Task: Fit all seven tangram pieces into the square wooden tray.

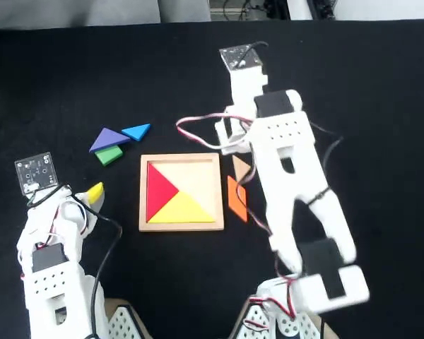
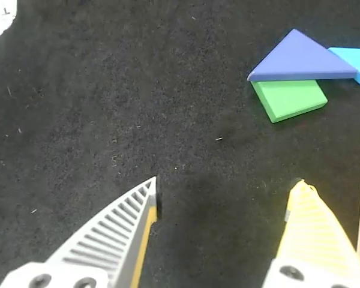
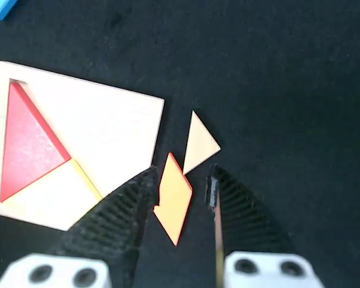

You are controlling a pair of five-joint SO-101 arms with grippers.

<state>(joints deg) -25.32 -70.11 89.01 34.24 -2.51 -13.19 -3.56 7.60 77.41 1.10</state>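
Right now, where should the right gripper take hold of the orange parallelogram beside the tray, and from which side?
Grip the orange parallelogram across its two long edges, at the middle, coming straight down: it lies flat, so only thin edges offer hold. The right gripper is only part open and still well above the table. Stay off the tip near the beige triangle.

On the black table (image 1: 71, 78), a square wooden tray (image 1: 181, 157) holds a red triangle (image 1: 159, 189) and a yellow triangle (image 1: 182, 210), with an orange parallelogram (image 1: 237, 200) and a pale wooden triangle (image 1: 240, 168) just beside it, and a purple triangle (image 1: 108, 139), a blue triangle (image 1: 136, 131) and a green square (image 1: 109, 156) clustered apart.
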